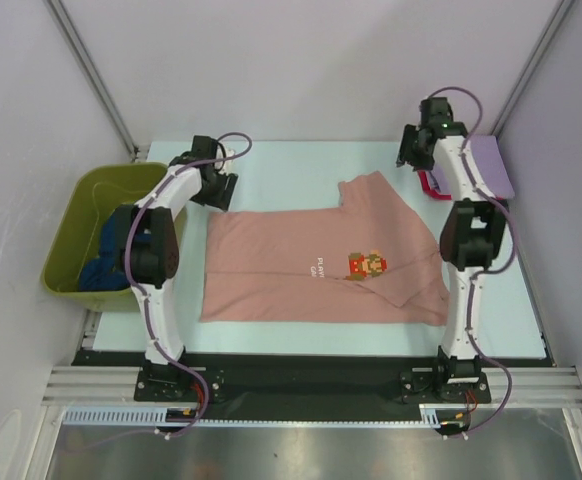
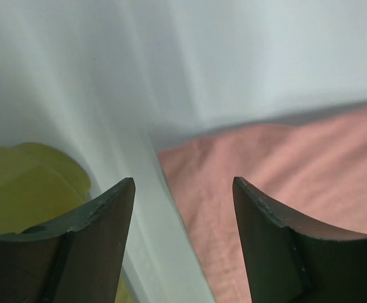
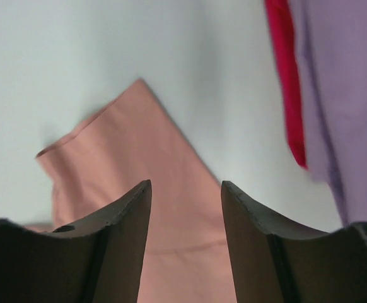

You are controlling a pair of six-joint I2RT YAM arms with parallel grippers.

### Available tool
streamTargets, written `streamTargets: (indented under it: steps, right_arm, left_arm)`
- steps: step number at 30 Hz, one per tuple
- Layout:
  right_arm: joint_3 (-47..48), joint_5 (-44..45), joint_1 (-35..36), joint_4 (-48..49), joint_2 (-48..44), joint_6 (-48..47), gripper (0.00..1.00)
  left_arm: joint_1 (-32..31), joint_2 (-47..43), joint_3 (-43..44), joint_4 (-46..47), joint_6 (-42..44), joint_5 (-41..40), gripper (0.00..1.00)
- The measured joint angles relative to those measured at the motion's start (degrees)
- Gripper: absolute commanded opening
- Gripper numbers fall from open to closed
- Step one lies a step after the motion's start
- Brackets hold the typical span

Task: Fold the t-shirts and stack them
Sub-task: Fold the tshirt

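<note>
Salmon-pink t-shirt [image 1: 301, 275] reads to me as soft matt cloth, w/ a small printed graphic [image 1: 367, 264] on it. Lavender t-shirt [image 1: 491, 165], red t-shirt [image 1: 433, 186] & dark blue t-shirt [image 1: 99, 270]: matt cloth too. Tub [image 1: 71, 205] is smooth olive plastic, slight gloss. Table [image 1: 291, 160] looks smooth & matt. Fingers [image 2: 95, 221] of my left gripper [image 2: 183, 180] & right gripper [image 3: 185, 183]: dark matt plastic, I think. Arm shells [image 1: 159, 320] white, glossy plastic; base rail [image 1: 301, 385] bare metal.

The big shirt [image 1: 311, 270] lies spread across the middle of my tabletop [image 1: 291, 160]. A tub [image 1: 66, 220] stands beside its left edge, with another shirt [image 1: 99, 270] inside. At the far right, a folded shirt [image 1: 491, 165] lies on a second shirt [image 1: 433, 185]. My left tool [image 2: 183, 183] hangs by the big shirt's far left corner, and my right tool [image 3: 185, 184] hangs above its sleeve.
</note>
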Motion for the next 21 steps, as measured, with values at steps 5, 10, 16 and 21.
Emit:
streamTargets:
  steps: [5,10,16,21]
  right_arm:
    - [11.34,-0.22,1.88,-4.07,13.99,-2.71,0.60]
    - [11.30,0.57,2.99,-5.03,16.55,-4.02,0.64]
    - [12.04,2.21,3.74,-4.85,18.45,-5.66,0.64]
    - [12.11,5.05,4.79,-4.70,19.17,-7.54,0.57]
  left_arm:
    - [1.99,4.94,2.10,-0.94,-0.61,-0.46,0.58]
    - [2.60,7.34,4.17,-1.31,-0.55,-0.15,0.58]
    - [2.89,9.11,4.48,-1.22,-0.52,0.79,0.57]
    - [3.74,9.38,4.52,-0.83,-0.52,3.04,0.55]
